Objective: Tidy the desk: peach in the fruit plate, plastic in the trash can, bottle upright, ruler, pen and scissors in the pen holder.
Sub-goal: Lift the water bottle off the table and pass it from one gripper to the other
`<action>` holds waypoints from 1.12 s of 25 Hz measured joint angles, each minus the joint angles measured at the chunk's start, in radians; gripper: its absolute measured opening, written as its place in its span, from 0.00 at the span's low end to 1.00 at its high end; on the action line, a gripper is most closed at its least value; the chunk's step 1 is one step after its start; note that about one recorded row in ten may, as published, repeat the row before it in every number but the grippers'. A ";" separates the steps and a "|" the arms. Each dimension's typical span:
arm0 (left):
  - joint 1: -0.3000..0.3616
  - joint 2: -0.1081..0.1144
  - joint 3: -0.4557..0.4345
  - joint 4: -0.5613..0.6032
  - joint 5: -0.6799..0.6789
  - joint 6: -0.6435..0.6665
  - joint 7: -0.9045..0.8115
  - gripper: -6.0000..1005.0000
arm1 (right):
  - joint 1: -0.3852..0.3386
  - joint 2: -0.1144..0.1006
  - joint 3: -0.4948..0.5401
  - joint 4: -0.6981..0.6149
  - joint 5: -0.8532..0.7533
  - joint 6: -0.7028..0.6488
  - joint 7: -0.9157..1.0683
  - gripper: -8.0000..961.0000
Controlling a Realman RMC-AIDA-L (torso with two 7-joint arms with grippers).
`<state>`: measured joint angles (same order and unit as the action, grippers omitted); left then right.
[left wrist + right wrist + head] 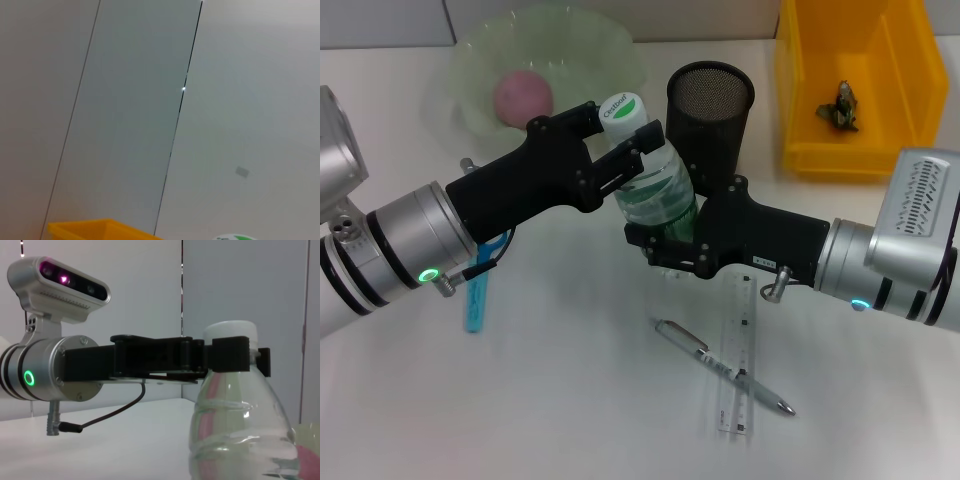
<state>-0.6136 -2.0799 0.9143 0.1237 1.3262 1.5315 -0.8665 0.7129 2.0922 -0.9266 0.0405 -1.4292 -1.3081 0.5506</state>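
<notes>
A clear bottle (655, 185) with a white and green cap stands a little tilted at mid-desk. My left gripper (632, 148) is shut on its neck just under the cap. My right gripper (667, 245) is open around its lower body. The right wrist view shows the bottle (240, 420) close up with the left gripper (235, 354) clamped at the neck. A pink peach (523, 97) lies in the pale green fruit plate (610, 50). Crumpled plastic (840, 107) lies in the yellow trash can (800, 100). Ruler (744, 330) and pen (692, 346) lie crossed near the front. Blue scissors (476, 300) show partly under my left arm.
The black mesh pen holder (710, 105) stands right behind the bottle, between the plate and the trash can. The left wrist view shows only the wall, a corner of the yellow trash can (90, 229) and the edge of the bottle cap (232, 237).
</notes>
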 joint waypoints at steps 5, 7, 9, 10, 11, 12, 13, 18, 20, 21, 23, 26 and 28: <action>0.000 0.000 0.000 0.002 0.000 0.004 0.000 0.45 | -0.004 0.000 0.000 0.001 0.000 -0.021 -0.010 0.82; 0.001 0.000 0.000 0.003 0.000 0.005 0.000 0.45 | -0.005 0.000 0.000 0.000 0.001 -0.025 -0.011 0.83; 0.001 0.000 0.000 0.004 0.000 0.005 0.000 0.45 | -0.006 0.000 0.000 0.000 0.002 -0.025 -0.011 0.83; 0.001 0.000 0.000 0.004 0.000 0.005 0.000 0.45 | -0.007 0.000 0.001 0.000 0.002 -0.025 -0.011 0.84; 0.001 0.000 0.000 0.004 0.000 0.005 0.000 0.45 | -0.008 0.000 0.001 -0.001 0.003 -0.024 -0.011 0.84; 0.001 0.000 0.000 0.004 0.000 0.005 0.000 0.45 | -0.008 0.000 0.001 -0.001 0.003 -0.024 -0.011 0.84; 0.002 0.000 0.000 0.004 0.000 0.005 0.000 0.45 | -0.008 0.000 0.001 -0.001 0.003 -0.024 -0.011 0.85; 0.001 0.000 0.000 0.004 -0.001 0.007 0.000 0.45 | -0.010 0.000 0.002 -0.001 0.005 -0.021 -0.012 0.85; 0.001 0.000 0.000 0.004 -0.001 0.007 0.000 0.45 | -0.011 0.000 0.002 -0.001 0.005 -0.019 -0.012 0.85; 0.001 0.000 0.000 0.004 -0.001 0.007 0.000 0.45 | -0.011 0.000 0.002 -0.001 0.006 -0.019 -0.012 0.85; 0.001 0.000 0.000 0.004 -0.001 0.007 0.000 0.45 | -0.011 0.000 0.002 -0.002 0.006 -0.019 -0.012 0.85; 0.000 0.000 0.000 0.004 -0.001 0.008 0.000 0.45 | -0.011 0.000 0.002 -0.004 0.006 -0.018 -0.012 0.85; 0.000 0.000 0.000 0.004 -0.001 0.008 0.000 0.45 | -0.012 0.000 0.003 -0.004 0.006 -0.017 -0.012 0.85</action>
<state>-0.6133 -2.0796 0.9142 0.1273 1.3251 1.5395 -0.8666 0.7014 2.0922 -0.9237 0.0369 -1.4235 -1.3253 0.5383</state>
